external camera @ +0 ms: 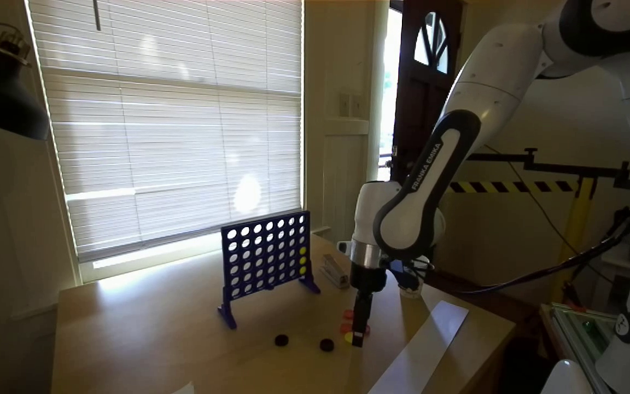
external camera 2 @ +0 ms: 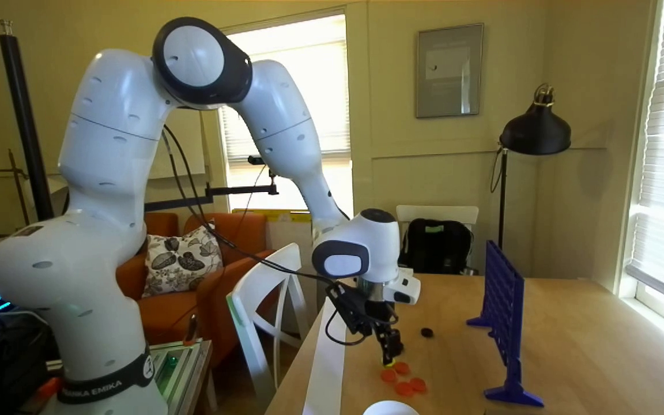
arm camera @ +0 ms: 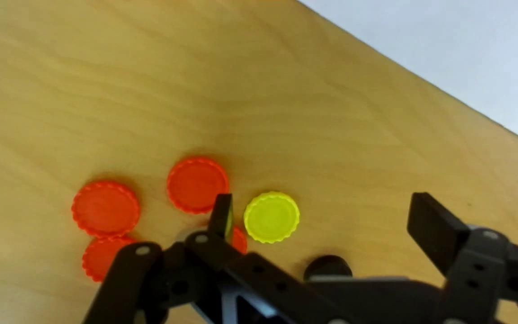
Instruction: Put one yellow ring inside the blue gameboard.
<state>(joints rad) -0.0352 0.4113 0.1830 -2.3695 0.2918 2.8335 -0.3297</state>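
Squeezing slowly should work best, with the jaws wide apart on both sides of the yellow ring [arm camera: 271, 217] on the desk [arm camera: 331, 135], so red tokens [arm camera: 198, 185] just beside it don't get bumped.

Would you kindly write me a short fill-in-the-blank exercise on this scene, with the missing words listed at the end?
1. The jaws of the gripper are not shut but ____.
2. In the wrist view, one yellow ring lies on the table near red tokens numbering ____.
3. In an exterior view, the blue gameboard holds ____ yellow tokens.

Missing words: open; four; three.
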